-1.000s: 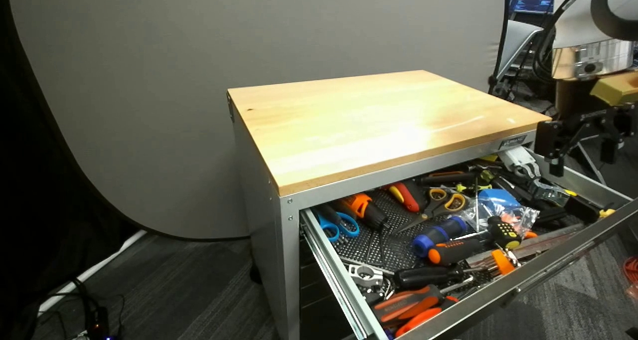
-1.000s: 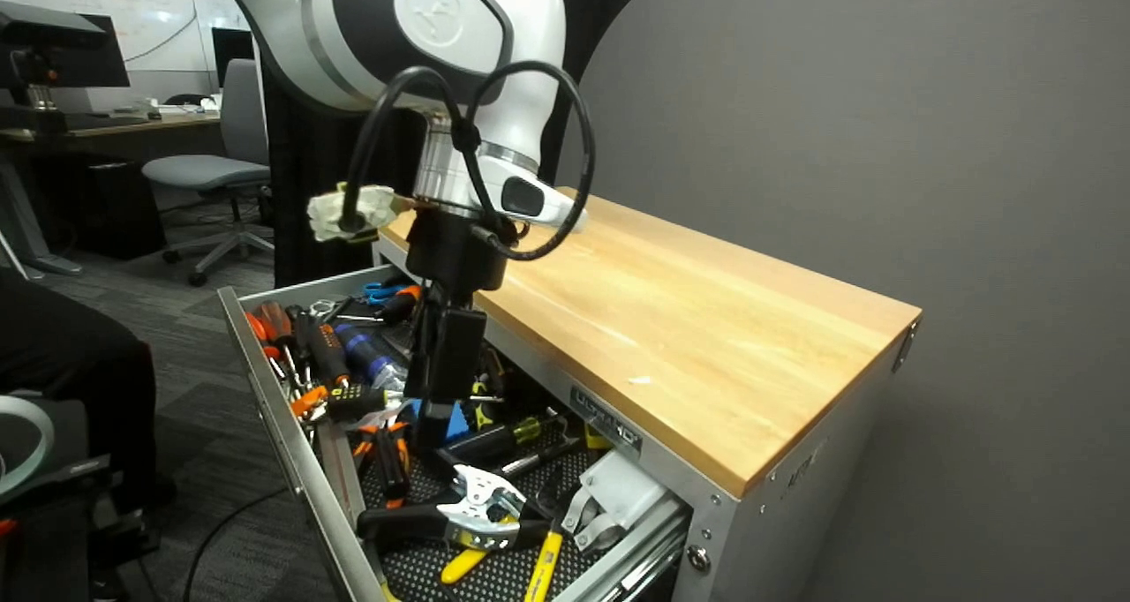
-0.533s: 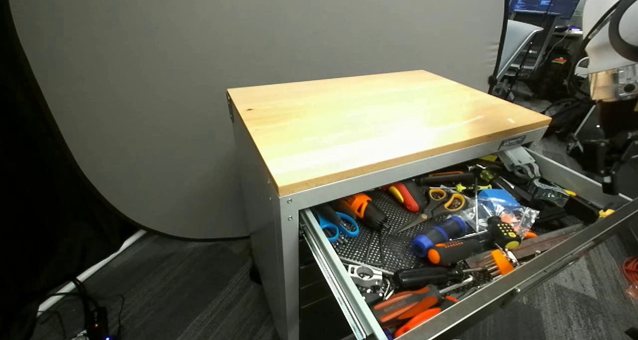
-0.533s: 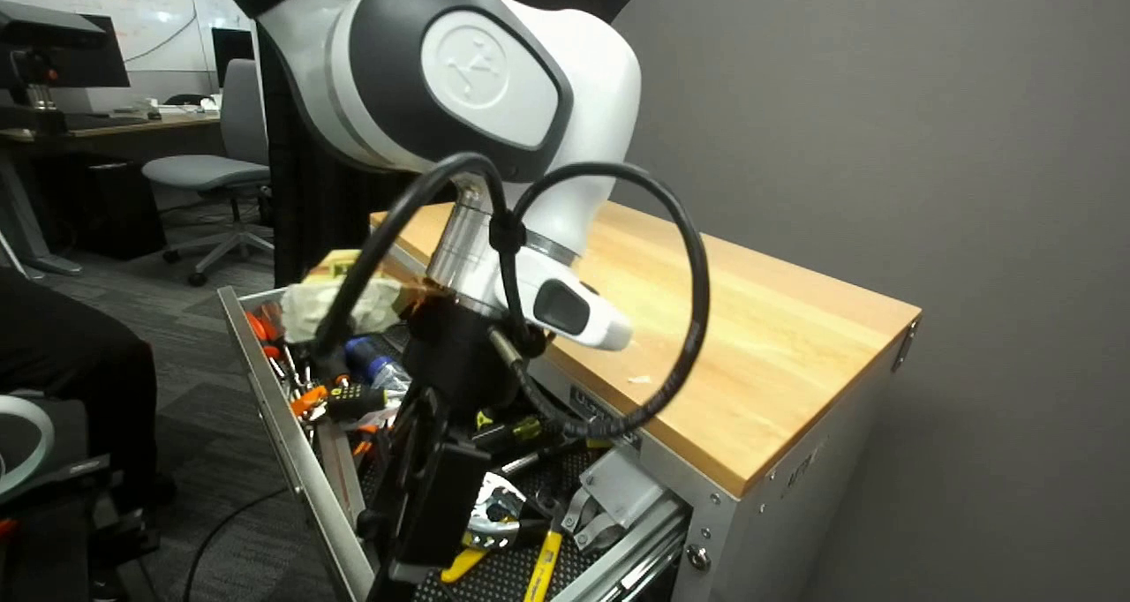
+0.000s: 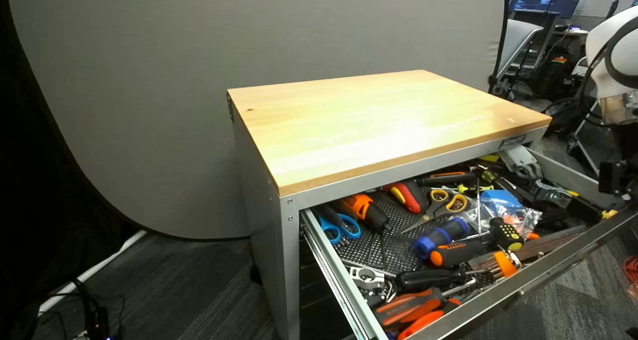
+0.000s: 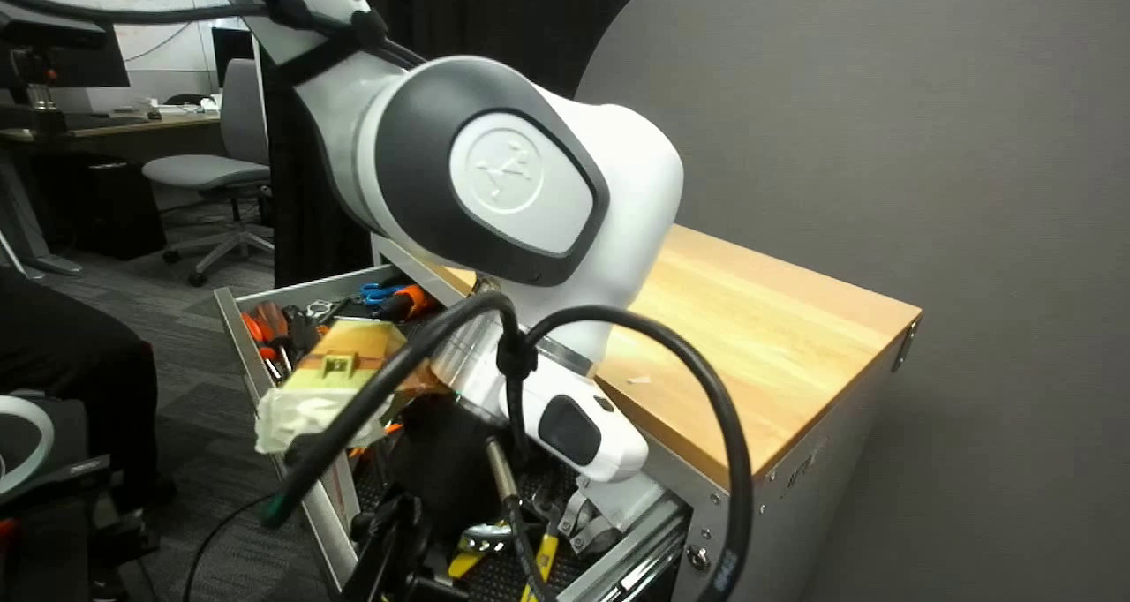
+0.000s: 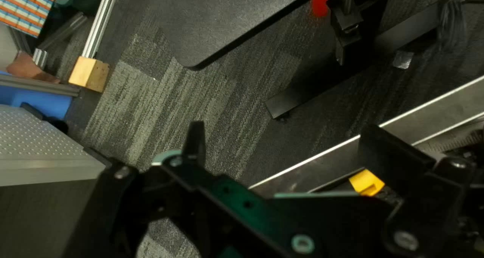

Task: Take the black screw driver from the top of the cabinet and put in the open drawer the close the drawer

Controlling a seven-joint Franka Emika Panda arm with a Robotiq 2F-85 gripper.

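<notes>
The grey cabinet's wooden top [image 5: 359,125] is bare apart from a small pale scrap. The wide top drawer [image 5: 548,267] stands open, also in an exterior view [image 6: 243,346], full of tools. The stubby black screw driver [image 5: 504,233] with yellow spots lies in the drawer among the other tools; the arm hides it in an exterior view. My gripper [image 7: 283,137] is open and empty. In the wrist view the drawer's front wall shows between the spread fingers, one finger over the floor outside, one over the drawer side. In an exterior view the gripper [image 5: 618,178] is at the drawer's far end.
Orange-handled tools [image 5: 408,305], blue scissors [image 5: 344,225] and a blue-ringed tool [image 5: 441,238] lie in the drawer. A thick cable loop [image 6: 724,443] and a taped yellow block [image 6: 340,364] hang on the wrist. A person's leg [image 6: 79,372] is in front of the drawer.
My gripper has come down from above the drawer and moved toward its front wall at the far end, tilting. The drawer has shifted very slightly outward. The cabinet has stayed still.
</notes>
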